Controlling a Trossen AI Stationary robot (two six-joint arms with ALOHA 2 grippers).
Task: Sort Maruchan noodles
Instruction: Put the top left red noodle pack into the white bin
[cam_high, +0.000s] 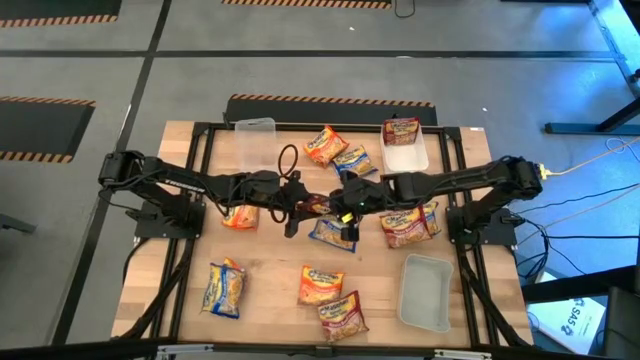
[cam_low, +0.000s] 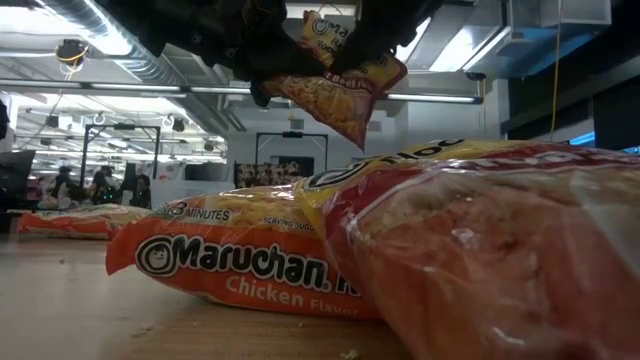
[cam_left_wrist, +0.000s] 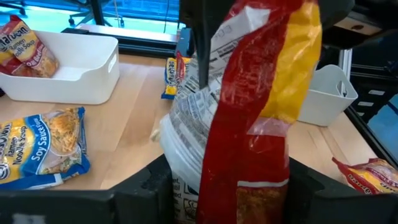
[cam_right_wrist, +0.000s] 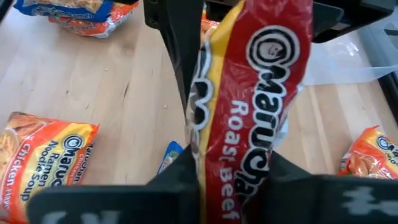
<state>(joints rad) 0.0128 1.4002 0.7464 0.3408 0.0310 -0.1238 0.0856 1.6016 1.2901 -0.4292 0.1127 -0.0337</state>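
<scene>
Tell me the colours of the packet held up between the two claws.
Red with a yellow band and white lettering: the Roast Beef packet, best in the right wrist view.

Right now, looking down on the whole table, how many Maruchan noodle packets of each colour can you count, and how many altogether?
Orange packets: 4
Blue-and-yellow packets: 4
Red packets: 4
Total: 12
The overlapping pile on the right may hide one more.

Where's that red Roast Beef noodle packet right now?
The Roast Beef packet hangs above the table's middle, pinched between the left tool and right tool, over a blue packet.
</scene>
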